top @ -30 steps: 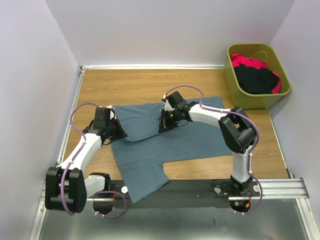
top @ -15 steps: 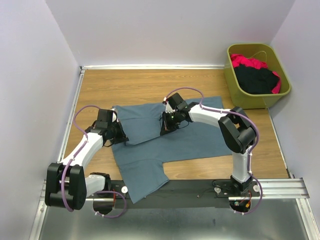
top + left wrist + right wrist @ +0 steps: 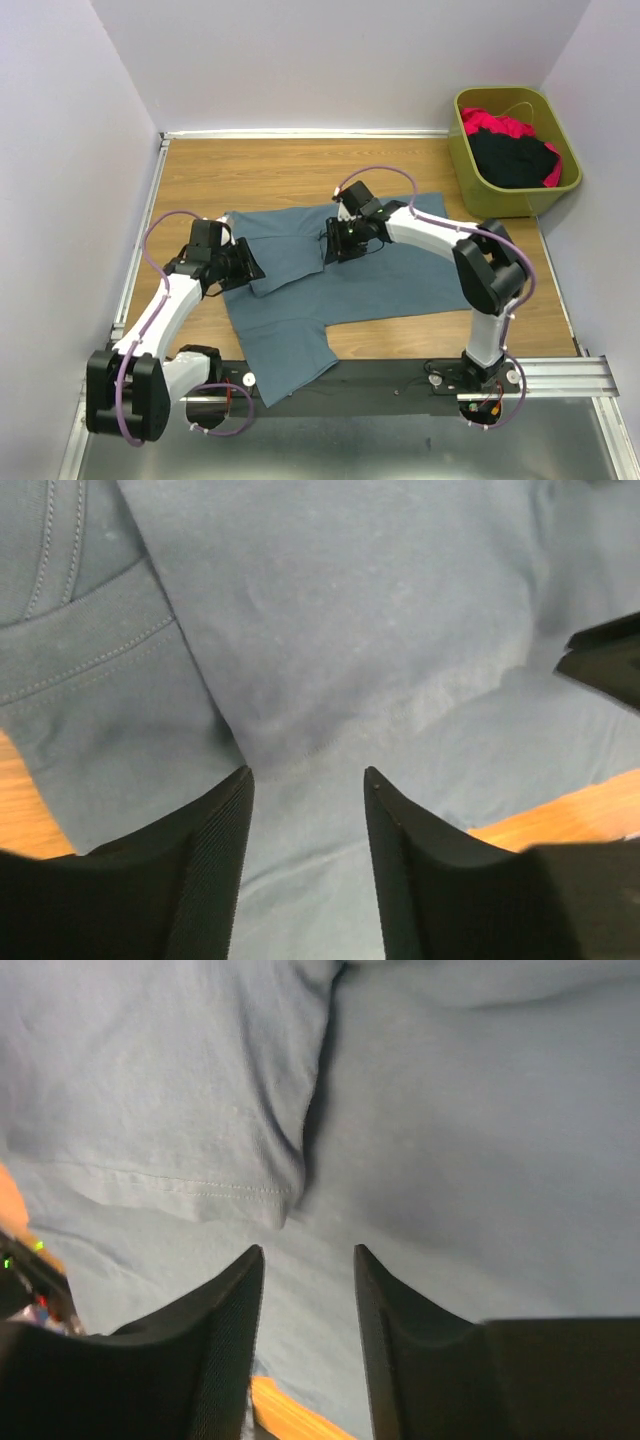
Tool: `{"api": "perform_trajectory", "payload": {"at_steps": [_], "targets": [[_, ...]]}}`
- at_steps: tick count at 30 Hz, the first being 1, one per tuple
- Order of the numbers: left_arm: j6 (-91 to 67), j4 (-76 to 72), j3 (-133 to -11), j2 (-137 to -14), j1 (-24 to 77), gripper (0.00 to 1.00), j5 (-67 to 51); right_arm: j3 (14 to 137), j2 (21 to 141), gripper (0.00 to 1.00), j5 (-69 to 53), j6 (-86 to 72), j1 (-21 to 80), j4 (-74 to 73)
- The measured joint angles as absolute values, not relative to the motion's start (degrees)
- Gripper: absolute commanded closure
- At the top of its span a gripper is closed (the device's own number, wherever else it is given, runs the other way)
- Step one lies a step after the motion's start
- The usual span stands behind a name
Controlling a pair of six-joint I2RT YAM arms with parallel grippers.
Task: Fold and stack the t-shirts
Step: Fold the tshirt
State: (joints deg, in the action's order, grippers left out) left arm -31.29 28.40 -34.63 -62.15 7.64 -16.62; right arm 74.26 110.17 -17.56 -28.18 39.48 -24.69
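A slate-blue t-shirt [image 3: 385, 280] lies spread on the wooden table [image 3: 300, 165], near its middle, one sleeve hanging over the near edge; a folded-over flap [image 3: 285, 250] covers its upper left part; the left gripper [image 3: 243, 266] sits low at the flap's left end, jaws parted a little, cloth showing in the gap but nothing pinched; the right gripper [image 3: 334, 246] sits at the flap's right end, jaws likewise narrowly apart, a hemmed corner [image 3: 278, 1200] just ahead of its tips; well apart at the far right, an olive-green bin [image 3: 505, 200] holds a black shirt [image 3: 512, 158] and a red-pink shirt [image 3: 495, 123].
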Motion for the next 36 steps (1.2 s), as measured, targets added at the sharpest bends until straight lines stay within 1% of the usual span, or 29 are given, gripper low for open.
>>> {"api": "perform_trajectory", "payload": {"at_steps": [3, 4, 10, 12, 14, 18, 23, 26, 29, 31, 36], "targets": [[-31.2, 29.8, -35.6, -59.1, 7.6, 0.38, -16.6, 73.9, 106.6, 0.48, -13.7, -27.2, 38.3, -25.7], [-31.2, 29.9, -36.2, -58.3, 7.6, 0.34, -16.4, 73.6, 105.6, 0.48, -12.5, -26.9, 37.7, -25.9], [-32.3, 26.9, -39.9, -56.6, 5.8, 0.34, -11.3, 71.2, 99.3, 0.45, -5.0, -25.4, 25.3, -26.6], [-33.1, 24.8, -40.5, -57.8, 5.2, 0.36, -9.6, 70.8, 98.5, 0.45, -2.4, -25.2, 21.3, -26.8], [-34.0, 22.5, -41.7, -60.7, 4.9, 0.38, -7.4, 70.7, 98.4, 0.45, 0.0, -25.0, 18.5, -27.0], [-35.2, 17.8, -44.9, -69.3, 4.6, 0.48, -4.6, 70.8, 98.5, 0.46, 2.6, -25.5, 16.6, -27.5], [-35.9, 12.4, -51.4, -83.4, 4.6, 0.52, -2.9, 72.6, 101.9, 0.49, 4.5, -26.1, 16.4, -28.1], [-35.6, 10.8, -55.3, -90.1, 4.5, 0.53, -2.3, 74.2, 105.3, 0.50, 5.3, -26.2, 15.9, -28.0], [-35.0, 10.1, -58.2, -95.7, 4.3, 0.57, -1.7, 74.8, 107.2, 0.52, 5.9, -26.3, 14.8, -28.0], [-34.2, 9.9, -59.9, -99.0, 4.0, 0.63, -1.6, 74.8, 107.7, 0.53, 6.4, -26.5, 14.0, -27.9], [-33.4, 9.8, -61.0, -103.5, 1.8, 0.64, -2.2, 74.8, 108.1, 0.53, 7.9, -26.9, 11.6, -27.5]]}}
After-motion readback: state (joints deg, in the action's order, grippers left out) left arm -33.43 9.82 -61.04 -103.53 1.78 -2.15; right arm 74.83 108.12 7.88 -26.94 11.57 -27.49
